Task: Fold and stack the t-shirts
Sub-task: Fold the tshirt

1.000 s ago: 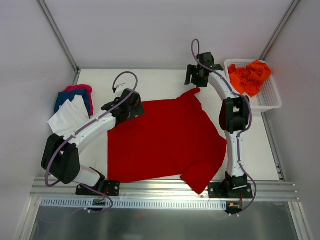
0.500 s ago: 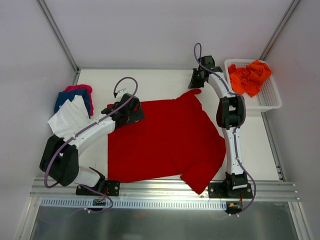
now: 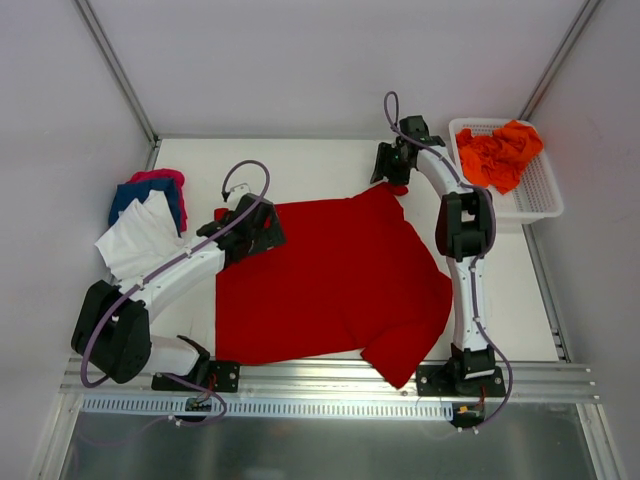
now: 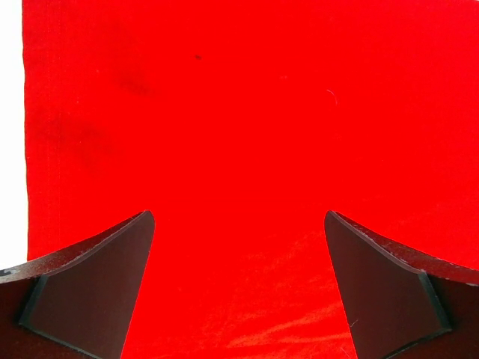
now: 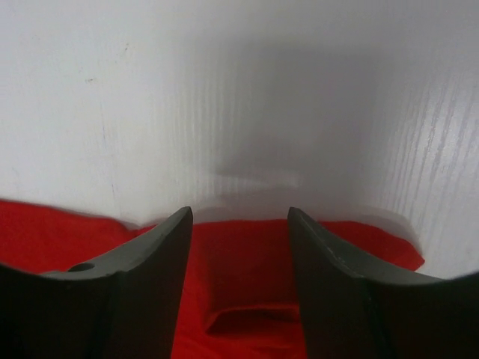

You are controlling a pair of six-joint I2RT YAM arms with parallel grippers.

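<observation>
The deep red t-shirt (image 3: 330, 280) lies spread flat in the middle of the table (image 3: 300, 165), one sleeve reaching toward 1 o'clock and the other toward 5 o'clock. The left gripper (image 3: 266, 231) is over the shirt's 10 o'clock corner, jaws spread wide and holding nothing; red cloth and its stitched edge fill its wrist view. The right gripper (image 5: 239, 218) sits low at the 1 o'clock sleeve tip, its jaws parted and unclamped, red cloth showing in the gap. At 9 o'clock a white tee (image 3: 135, 240), a blue tee (image 3: 140, 197) and a pink tee (image 3: 160, 177) are piled together. At 2 o'clock the white mesh basket (image 3: 545, 195) holds crumpled orange tees (image 3: 495, 155)
</observation>
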